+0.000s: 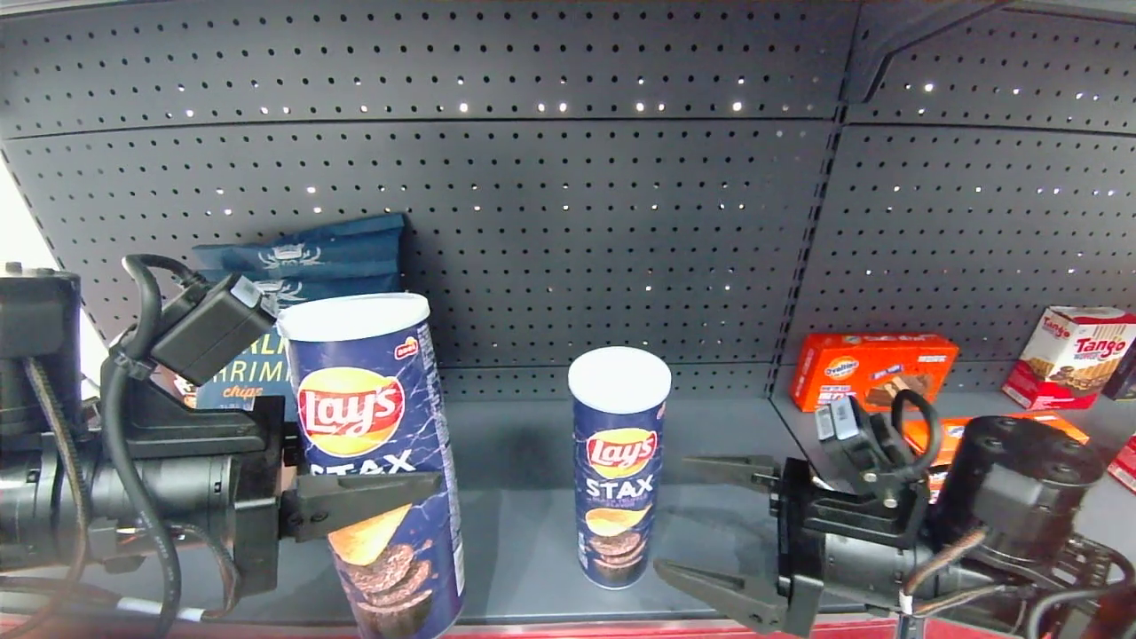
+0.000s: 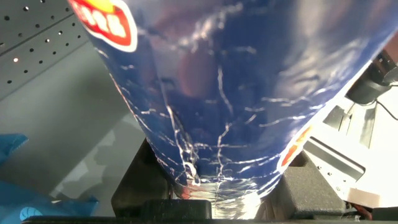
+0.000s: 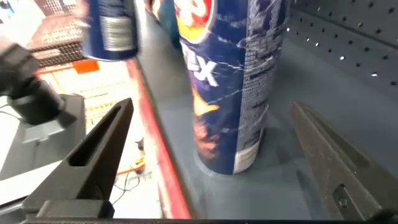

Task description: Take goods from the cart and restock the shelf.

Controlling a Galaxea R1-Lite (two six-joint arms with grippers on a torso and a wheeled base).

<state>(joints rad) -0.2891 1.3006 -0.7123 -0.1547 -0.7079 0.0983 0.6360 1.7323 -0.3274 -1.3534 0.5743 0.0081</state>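
Head view: held can (image 1: 355, 417) presented at front edge of shelf (image 1: 515, 461).
Grips held can upright in left hand (image 1: 390, 497), clamped on its lower body, left of standing can (image 1: 619, 461) set mid-shelf and ahead of blue snack bags (image 1: 302, 257); held vertical, probably so base lands flat beside its twin. Shows right hand (image 1: 674, 515) spread wide and empty, just right of standing can, not touching it; drawing away from it, likely to leave room for placement.
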